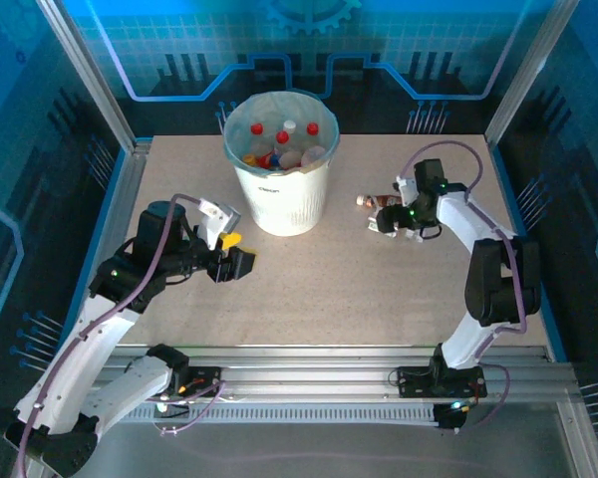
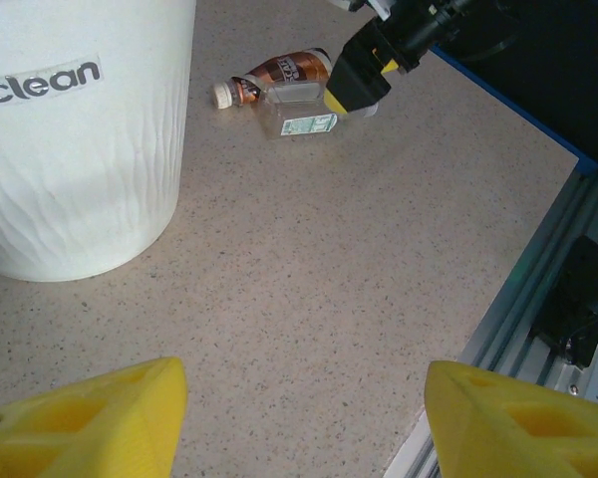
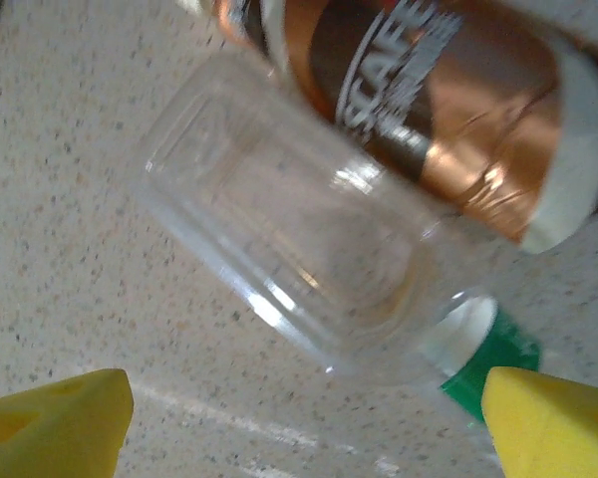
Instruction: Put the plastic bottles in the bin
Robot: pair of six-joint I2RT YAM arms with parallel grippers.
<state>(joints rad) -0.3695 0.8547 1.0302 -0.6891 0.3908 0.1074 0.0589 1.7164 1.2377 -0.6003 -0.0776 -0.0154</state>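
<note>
Two grippers stand over the table (image 1: 329, 299), and neither carries anything. Nearest the arm bases, the left gripper (image 2: 304, 423) hangs with its yellow fingers (image 2: 90, 418) spread and nothing between them. Bare tabletop lies below it. In its wrist view the bin (image 2: 80, 149) stands ahead of it and to its left, apart from it.

Farther out, the right gripper (image 3: 304, 428) is low over the table with its jaws spread wide. Just ahead of its fingertips, and between them, a clear bottle (image 3: 289, 259) lies on its side with a green-and-white label at one end. The wrist view shows no contact between fingers and bottle. Just beyond the clear bottle, touching it or very nearly so, a brown bottle (image 3: 439, 110) with a copper label also lies on its side.

Farthest from the bases, the bin holds a heap of bottles (image 1: 282, 147), with red and white caps showing inside the teal liner.

Judged progress: most of the task is done, since the bulk of the bottles are in the bin and two are seen on the table. Judged remainder: close on the clear bottle, carry it over the rim and release it, then do the same for the brown one. Which arm would take the brown bottle cannot be told.
</note>
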